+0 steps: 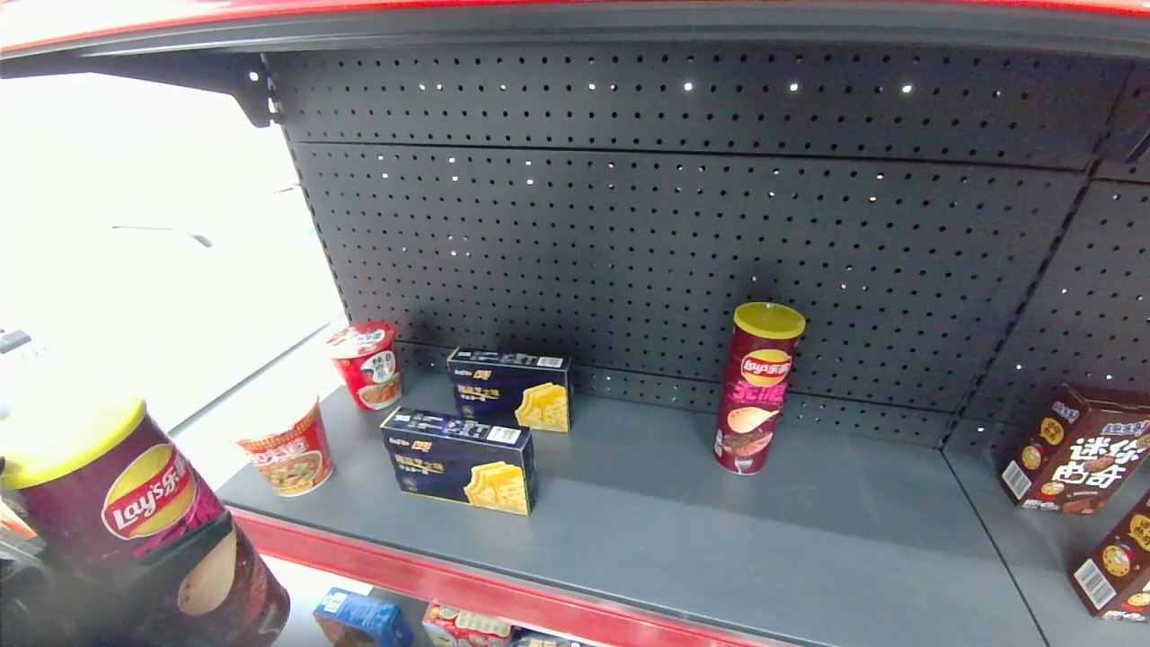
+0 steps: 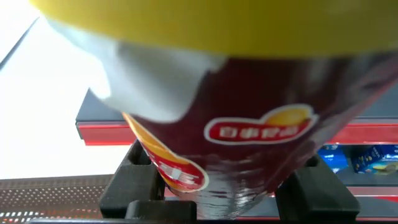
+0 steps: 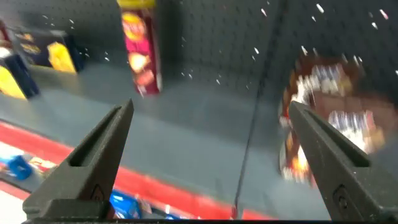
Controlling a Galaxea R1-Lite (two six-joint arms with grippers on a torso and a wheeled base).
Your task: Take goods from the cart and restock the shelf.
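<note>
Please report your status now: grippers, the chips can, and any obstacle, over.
Left gripper shut on chips can, off the left end of the shelf. Right gripper open, holding nothing. Second can upright on shelf; bare board beside it.

Open stretch: bare shelf (image 1: 629,512) from front edge to pegboard back (image 1: 683,243), between the navy boxes and the upright chips can (image 1: 757,386).
Mid obstacle: the upright chips can stands alone near the back edge, with bare shelf in front.
Right of can: bare as far as the divider upright (image 1: 1013,314).
Left end: two navy boxes (image 1: 510,388) (image 1: 460,460), then two noodle cups (image 1: 364,364) (image 1: 287,449) at the left edge.
Right bay: brown boxes (image 1: 1074,449) stand just past the divider.
Overhead: upper shelf (image 1: 575,22), well above the can's lid.
Front left corner: left tool (image 2: 224,193) clamps a held chips can (image 1: 135,512), outside the front edge.
</note>
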